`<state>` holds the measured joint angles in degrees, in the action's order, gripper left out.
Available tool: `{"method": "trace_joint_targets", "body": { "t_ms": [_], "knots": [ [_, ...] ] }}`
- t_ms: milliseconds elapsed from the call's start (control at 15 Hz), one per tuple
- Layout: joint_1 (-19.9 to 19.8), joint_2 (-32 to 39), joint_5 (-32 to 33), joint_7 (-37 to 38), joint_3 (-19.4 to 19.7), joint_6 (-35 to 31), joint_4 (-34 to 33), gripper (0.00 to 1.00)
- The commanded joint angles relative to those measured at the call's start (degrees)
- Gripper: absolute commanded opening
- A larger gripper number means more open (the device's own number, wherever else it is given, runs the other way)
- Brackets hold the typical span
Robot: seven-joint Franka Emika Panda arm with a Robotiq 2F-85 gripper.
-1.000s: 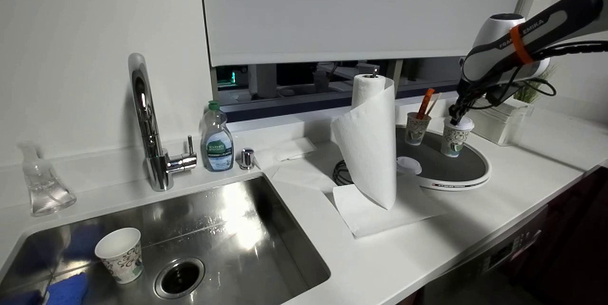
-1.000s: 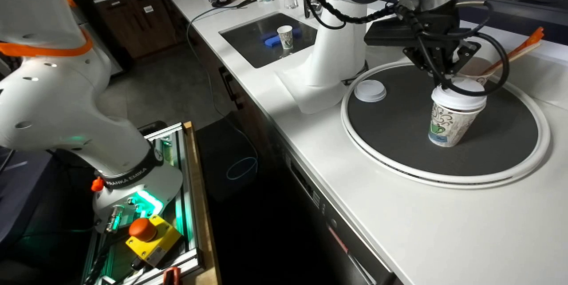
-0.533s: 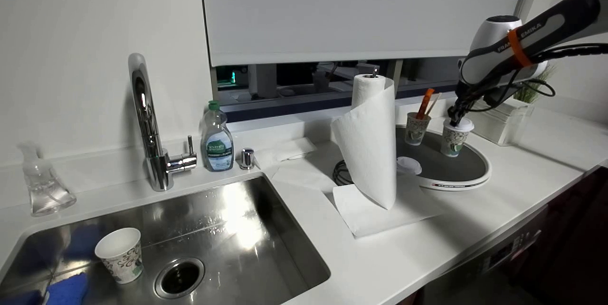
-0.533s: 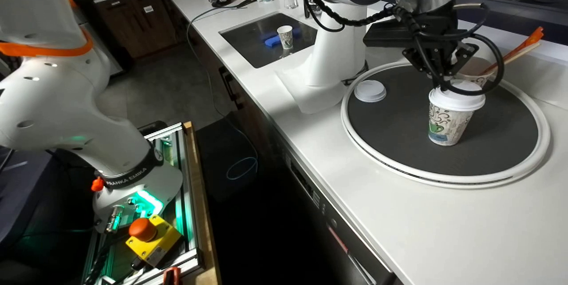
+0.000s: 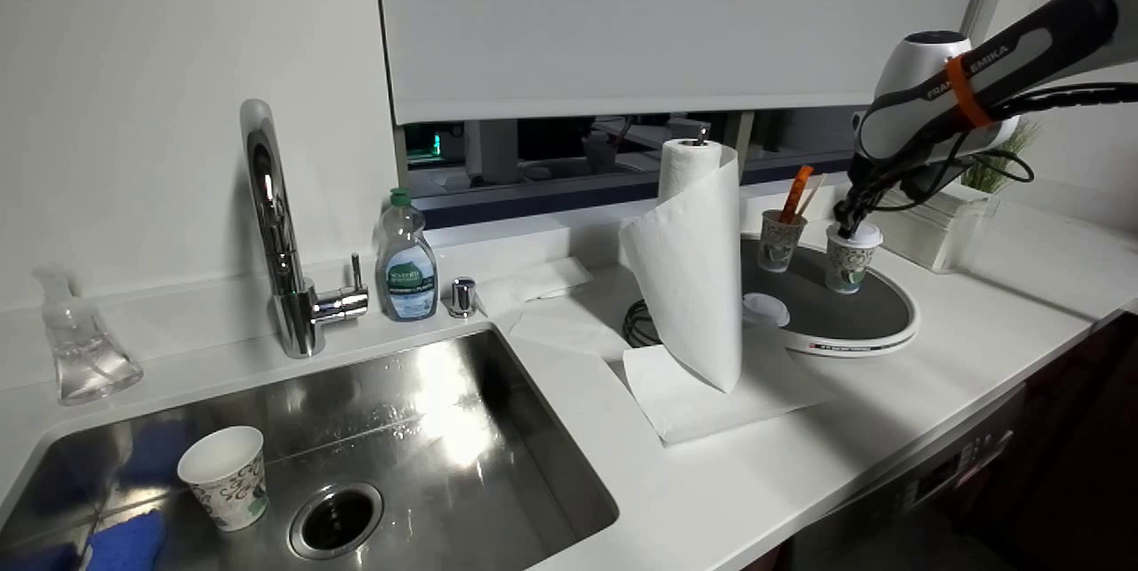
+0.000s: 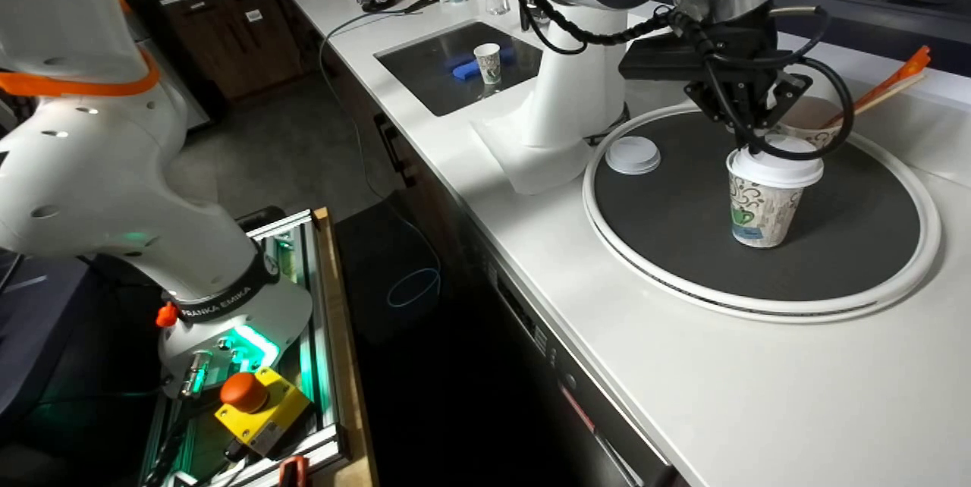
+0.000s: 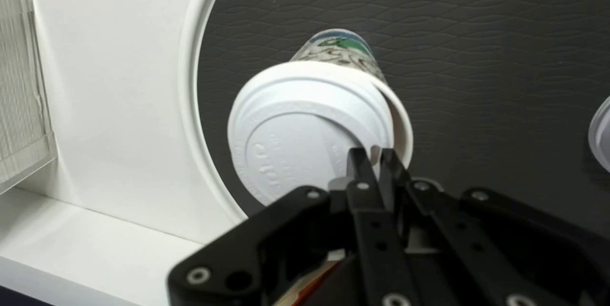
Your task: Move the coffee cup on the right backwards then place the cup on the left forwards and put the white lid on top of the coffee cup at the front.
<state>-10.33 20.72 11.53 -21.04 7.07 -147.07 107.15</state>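
Gripper (image 7: 374, 153): jaws almost together, narrow gap left; raised edge of the white lid (image 7: 305, 94) pinched btwn the fingertips. Lid pos.: on top of the front cup (image 6: 765, 210), off-ctr. — in the wrist view it lies toward the left, w/ a crescent of the cup mouth exposed on the right. Front cup rests approx. mid-plate on the dark plate (image 6: 675, 229) in an exterior view. Rear cup (image 5: 781, 244), w/ orange stick (image 5: 797, 194) & pale stick (image 5: 811, 196) inside: same plate, left of & apart from the front cup in an exterior view. Loose lid (image 6: 633, 155): on the plate's left part, well apart from the front cup. Paper towel roll (image 5: 711, 277): upright, just left of the plate. Sink (image 5: 444, 473), near left — contains sink cup (image 5: 228, 484) & blue item (image 5: 127, 542). Soap bottle (image 5: 411, 277): beyond the sink's far edge, right of the faucet (image 5: 302, 322).
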Motion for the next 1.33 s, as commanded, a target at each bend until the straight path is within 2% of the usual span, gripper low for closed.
{"method": "trace_joint_targets", "body": {
  "t_ms": [0, 533, 933, 1267],
  "knots": [
    [0.7, -0.3, 2.1, 2.9, 1.1, 1.0, -0.2, 0.02],
    [1.6, -2.1, 5.1, 5.7, 1.9, 0.3, 0.6, 0.02],
    [2.2, -1.9, 5.2, 5.5, 1.6, 0.7, 0.6, 0.02],
    [3.2, -1.1, 7.8, 7.6, 2.6, 1.2, 0.2, 0.02]
  ]
}}
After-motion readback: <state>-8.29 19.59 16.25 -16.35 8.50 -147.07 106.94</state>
